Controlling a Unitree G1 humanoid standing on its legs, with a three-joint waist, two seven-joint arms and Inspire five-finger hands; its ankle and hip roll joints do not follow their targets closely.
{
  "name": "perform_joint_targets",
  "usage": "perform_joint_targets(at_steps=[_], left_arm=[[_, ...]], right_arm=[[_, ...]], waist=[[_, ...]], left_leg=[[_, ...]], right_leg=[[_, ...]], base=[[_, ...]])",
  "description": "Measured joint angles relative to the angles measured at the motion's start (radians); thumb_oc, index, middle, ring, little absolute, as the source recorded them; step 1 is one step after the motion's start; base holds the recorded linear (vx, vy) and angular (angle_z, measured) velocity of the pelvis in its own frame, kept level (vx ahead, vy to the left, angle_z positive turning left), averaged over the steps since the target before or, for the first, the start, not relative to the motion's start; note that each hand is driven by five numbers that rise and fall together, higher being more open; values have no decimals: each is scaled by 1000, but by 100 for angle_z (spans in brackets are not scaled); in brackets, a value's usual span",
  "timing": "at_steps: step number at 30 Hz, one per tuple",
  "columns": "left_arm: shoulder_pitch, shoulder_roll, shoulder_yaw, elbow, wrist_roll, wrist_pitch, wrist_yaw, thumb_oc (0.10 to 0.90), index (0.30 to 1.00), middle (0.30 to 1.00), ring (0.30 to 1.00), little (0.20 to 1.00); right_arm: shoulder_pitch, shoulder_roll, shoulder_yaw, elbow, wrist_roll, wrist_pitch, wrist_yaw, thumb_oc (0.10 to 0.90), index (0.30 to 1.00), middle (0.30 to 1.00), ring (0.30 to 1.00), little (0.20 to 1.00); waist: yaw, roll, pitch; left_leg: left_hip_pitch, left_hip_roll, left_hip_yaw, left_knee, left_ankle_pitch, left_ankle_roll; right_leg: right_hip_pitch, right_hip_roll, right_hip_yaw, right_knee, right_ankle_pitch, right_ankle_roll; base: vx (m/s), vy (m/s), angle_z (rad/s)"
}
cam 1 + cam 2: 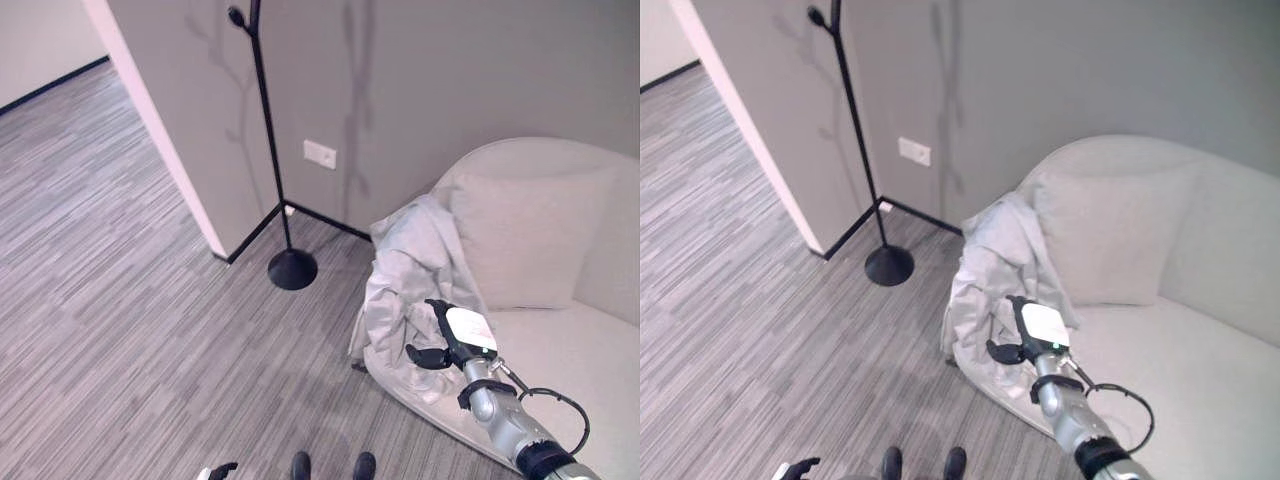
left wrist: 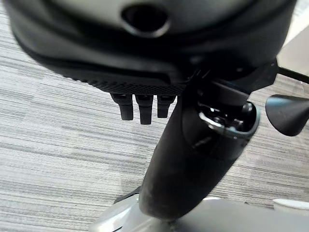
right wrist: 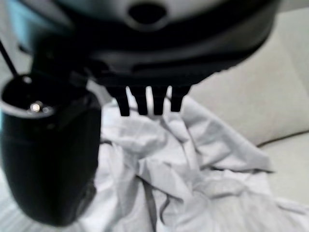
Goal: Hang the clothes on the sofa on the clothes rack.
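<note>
Right hand (image 1: 452, 338) hangs just over the grey shirt (image 1: 405, 285) with fingers spread, holding nothing. That shirt lies draped over the sofa (image 1: 560, 340) edge. Near the wall stands the black rack (image 1: 272, 150).

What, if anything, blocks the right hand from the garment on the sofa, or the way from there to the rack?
Nothing visible does. The right hand, fingers open, hovers just above the grey garment draped over the sofa edge. Bare carpet lies between the sofa and the black clothes rack.
</note>
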Motion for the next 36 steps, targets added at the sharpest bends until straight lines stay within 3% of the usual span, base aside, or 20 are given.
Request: perform_joint_targets(at_steps=[3, 12, 14, 19, 22, 25, 28, 31, 36], left_arm=[[-49, -28, -10, 0, 0, -6, 19, 800, 900, 900, 900, 900], [-125, -14, -31, -10, 37, -15, 72, 800, 900, 900, 900, 900], [-163, -5, -44, -62, 60, -26, 86, 800, 900, 900, 900, 900], [-217, -21, -68, -169, 72, -67, 97, 800, 900, 900, 900, 900], [-254, -22, -89, -168, 81, -82, 106, 800, 900, 900, 900, 900], [-267, -26, -110, -154, 82, -83, 113, 800, 900, 900, 900, 900], [-268, -30, -129, -154, 104, -83, 148, 800, 900, 900, 900, 900], [-275, -28, -157, -147, 157, -82, 198, 800, 900, 900, 900, 900], [-301, -22, -211, -127, 260, -79, 293, 800, 900, 900, 900, 900]], right_arm=[[-78, -17, -1, 2, -2, 31, -51, 800, 900, 900, 900, 900], [-61, -49, -83, -88, -27, 87, -157, 800, 900, 900, 900, 900], [-45, -79, -92, -136, -39, 103, -170, 800, 900, 900, 900, 900], [59, -65, -103, -261, -113, 111, -195, 800, 900, 900, 900, 900], [-21, -33, -63, -106, -111, 112, -212, 800, 900, 900, 900, 900], [-169, -17, 47, 139, -91, 115, -215, 800, 900, 900, 900, 900], [-259, -3, 83, 266, -66, 116, -241, 800, 900, 900, 900, 900], [-341, 0, 94, 354, -30, 120, -280, 800, 900, 900, 900, 900], [-364, -23, 90, 351, 8, 122, -339, 800, 900, 900, 900, 900]], waist=[[21, 43, 61], [-16, 31, 135], [-37, 37, 180], [-56, 27, 200], [-63, 36, 225], [-51, 76, 248], [-20, 117, 266], [2, 141, 276], [11, 143, 277]], left_leg=[[-22, -3, -7, -8, 14, -3], [-71, -3, 4, -13, 17, -6], [-83, -2, 9, -19, 17, -6], [-107, -1, 11, -19, 17, -6], [-123, -1, 14, -19, 19, -4], [-143, -2, 14, -19, 24, -4], [-172, -3, 16, -13, 25, -3], [-212, -6, 13, 3, 25, -3], [-236, -12, 4, 11, 27, 0]], right_leg=[[-25, -3, -5, 0, 11, -7], [-80, -3, 4, 0, 14, -8], [-98, -1, 11, 0, 14, -8], [-123, 1, 28, 0, 15, -9], [-141, 0, 29, 0, 20, -9], [-160, -1, 28, 0, 25, -8], [-186, -2, 28, 1, 30, -16], [-218, -6, 25, 1, 37, -23], [-237, -11, 25, 1, 41, -24]], base=[[-37, -30, 8], [-2, -33, -4], [14, -51, -9], [-27, -34, -4], [-42, 3, -3], [-42, 18, 2], [-43, 17, 0], [-35, 15, 5], [-14, -13, 5]])
